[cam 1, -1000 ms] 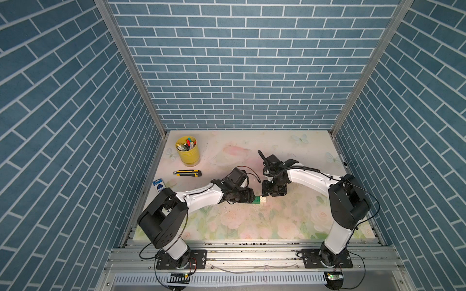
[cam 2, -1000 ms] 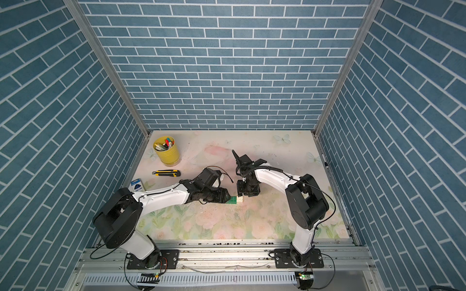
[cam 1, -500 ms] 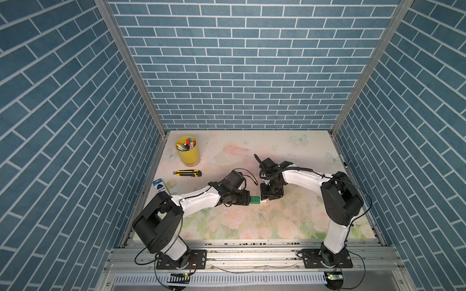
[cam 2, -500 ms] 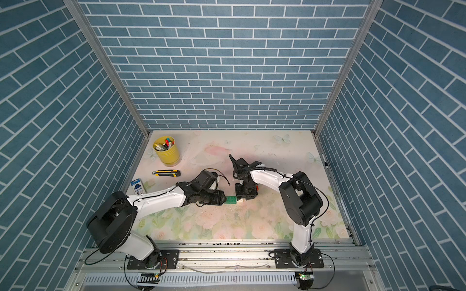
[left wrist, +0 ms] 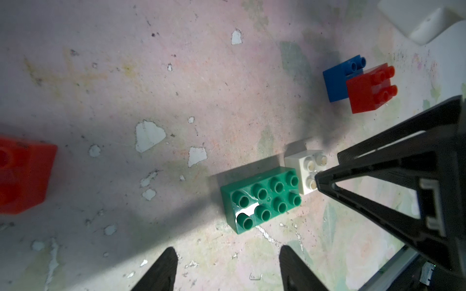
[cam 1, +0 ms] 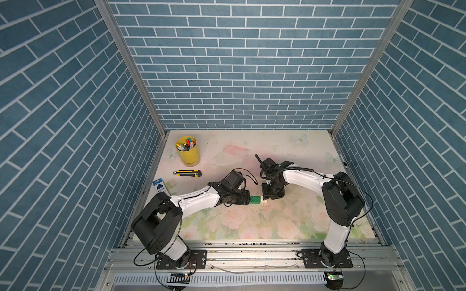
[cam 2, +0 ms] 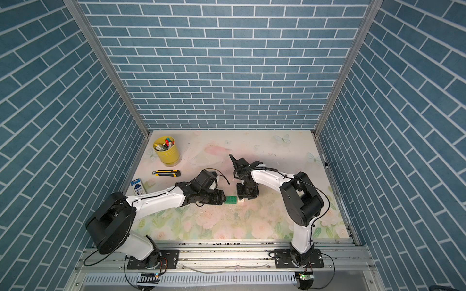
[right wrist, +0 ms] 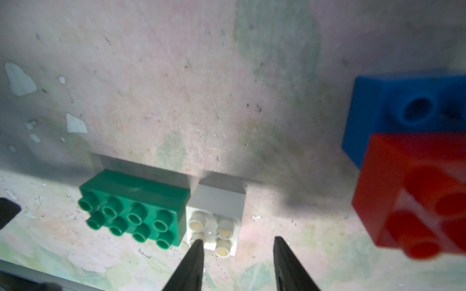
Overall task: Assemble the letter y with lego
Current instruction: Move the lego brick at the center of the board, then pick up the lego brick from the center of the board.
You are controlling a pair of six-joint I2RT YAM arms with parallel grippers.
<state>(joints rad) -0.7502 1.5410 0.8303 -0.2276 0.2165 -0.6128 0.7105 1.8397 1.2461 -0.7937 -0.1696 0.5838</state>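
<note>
Bricks in both top views: the green brick (cam 1: 255, 199) lies mid-table (cam 1: 277, 226), and the white brick (cam 1: 264, 200) touches its end. The left gripper (cam 1: 248, 200) is just beside the green brick and the right gripper (cam 1: 271, 195) hangs over the white. From here I cannot tell how either pair of jaws stands, and no other brick can be made out.

Left wrist view: the left gripper (left wrist: 227, 248) has its jaws apart and empty, short of the green brick (left wrist: 262, 199). Only this view shows a second red brick (left wrist: 22, 176), well apart. The red brick (left wrist: 369, 90) overlaps the blue brick (left wrist: 336, 80), seemingly pressed on at a step.

Right wrist view: the right gripper (right wrist: 237, 239) is parted and holds nothing. One fingertip (right wrist: 196, 252) crosses the white brick's (right wrist: 216, 201) studs, so the jaws do not straddle it.

The bricks look light, rigid and smooth-walled. They are probably best pinched low across two flat opposite walls, because a nudge would likely skid them. No y is formed yet.
</note>
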